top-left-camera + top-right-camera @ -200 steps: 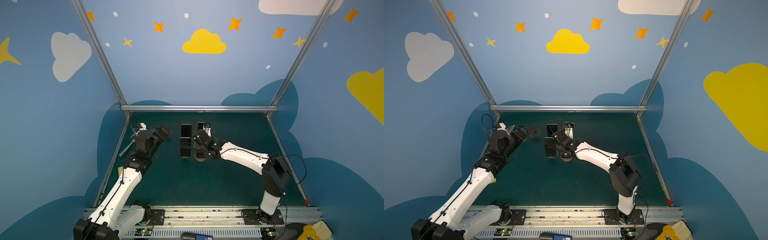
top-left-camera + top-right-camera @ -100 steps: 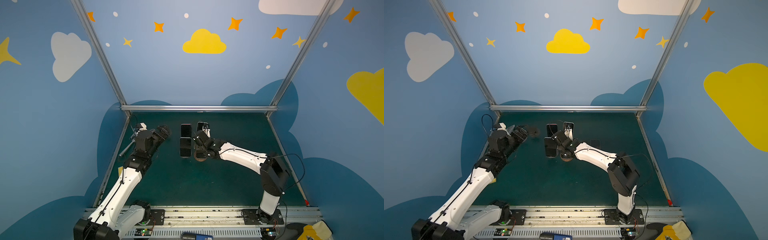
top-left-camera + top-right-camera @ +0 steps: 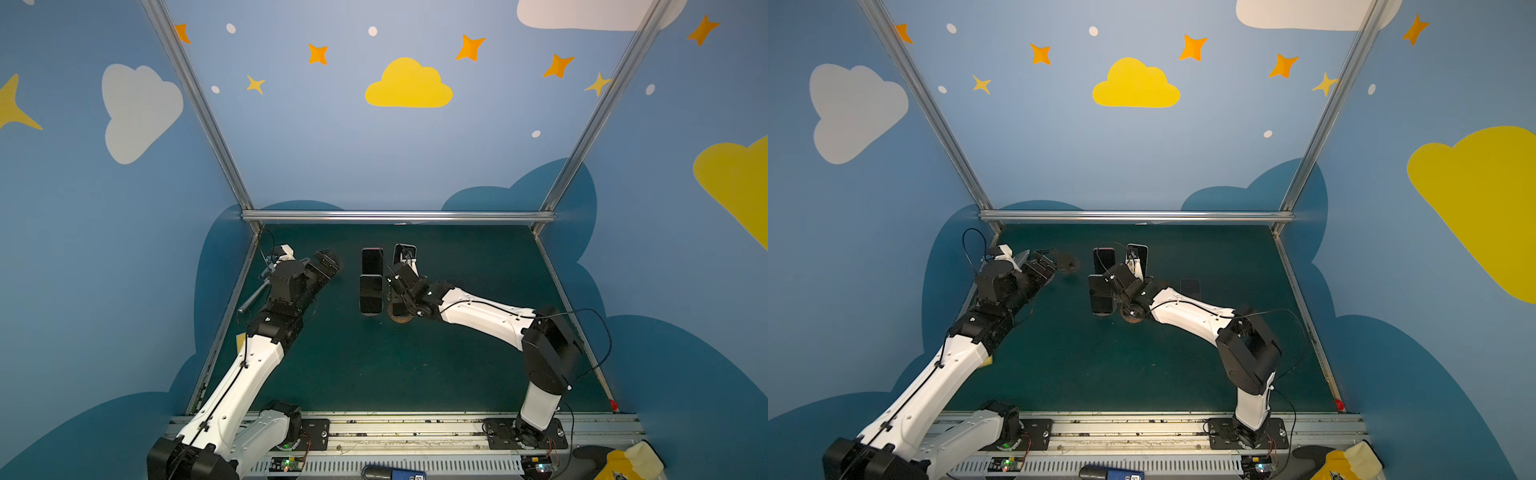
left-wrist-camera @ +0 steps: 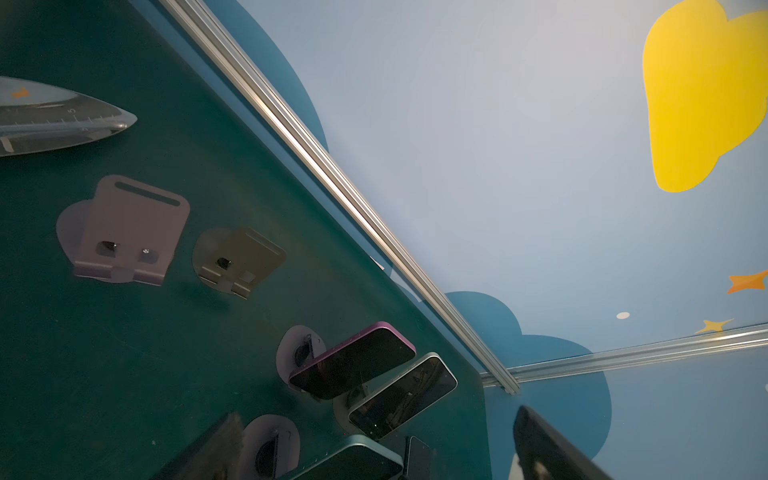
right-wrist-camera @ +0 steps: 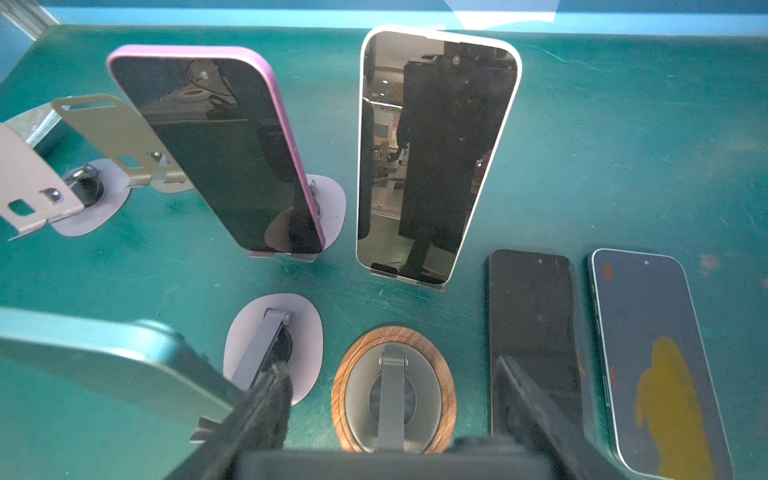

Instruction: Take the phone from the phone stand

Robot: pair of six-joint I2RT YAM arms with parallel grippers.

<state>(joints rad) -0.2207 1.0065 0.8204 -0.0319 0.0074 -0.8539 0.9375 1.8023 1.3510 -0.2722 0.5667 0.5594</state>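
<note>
Right gripper [image 5: 388, 368] jaws pinch the black glass-faced slab phone [image 5: 374, 463] between them. It is likely stiff, slick and light, best held by its side edges. Left gripper [image 3: 328, 262] jaws wide apart, empty.

Almost no readable text in the scene

In the left wrist view, a clear pointed ruler-like strip [image 4: 62, 116] lying at the edge of the green table [image 4: 124, 353] carries fine tick marks and one legible numeral, 5; the rest of its scale is too blurred to read. In a top view, a small white label on the dark object [image 3: 392, 473] at the front rail shows characters too small to make out. The phone screens are dark and show only reflections.
</note>
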